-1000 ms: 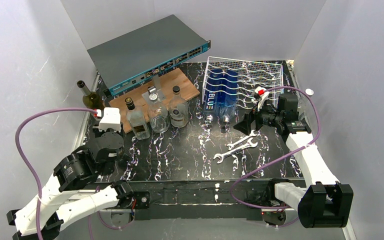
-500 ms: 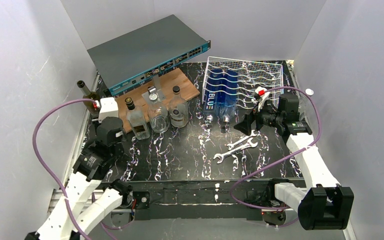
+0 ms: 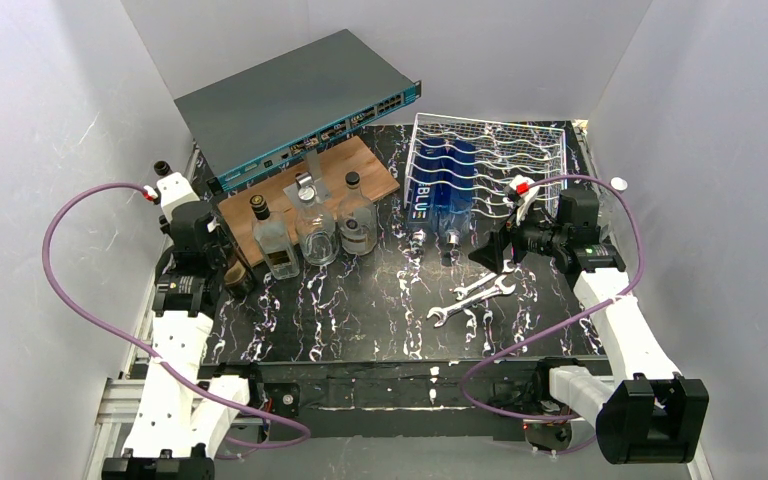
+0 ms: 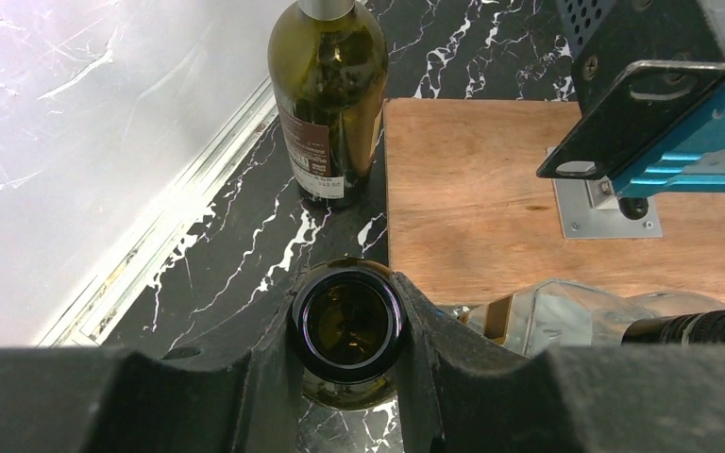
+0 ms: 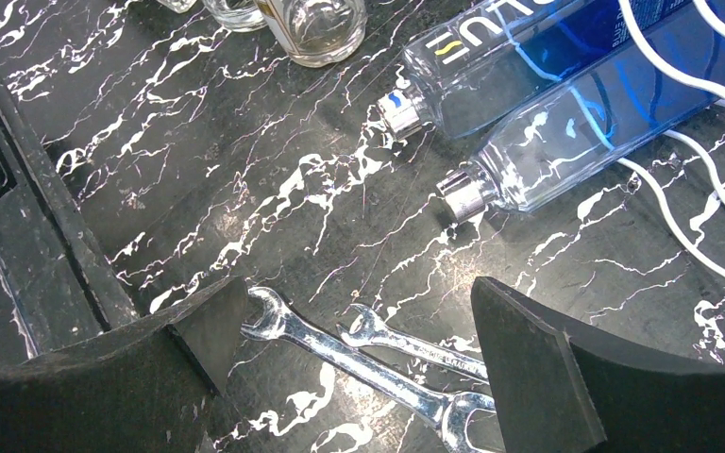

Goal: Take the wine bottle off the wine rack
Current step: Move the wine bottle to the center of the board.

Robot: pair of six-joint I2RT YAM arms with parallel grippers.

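Currently two blue glass bottles (image 5: 566,132) are lying in the white wire wine rack (image 3: 535,150), necks pointing outward. The right gripper (image 5: 359,326) is hovering nearby, wide open and empty. The left gripper (image 4: 345,330) is clamping a dark bottle (image 4: 345,385). Being glass, the blue bottles are probably heavy, slippery and breakable, so gripping a neck seems best.

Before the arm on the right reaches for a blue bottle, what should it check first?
1. Jaws of the right gripper open: ok.
2. Both blue bottles lying in the wine rack, capped necks sticking out: ok.
3. That right gripper lined up with a neck: not ok, it hangs over the wrenches.
4. The left gripper shut on the dark bottle at its neck: ok.
5. That dark bottle standing on the table: ok.
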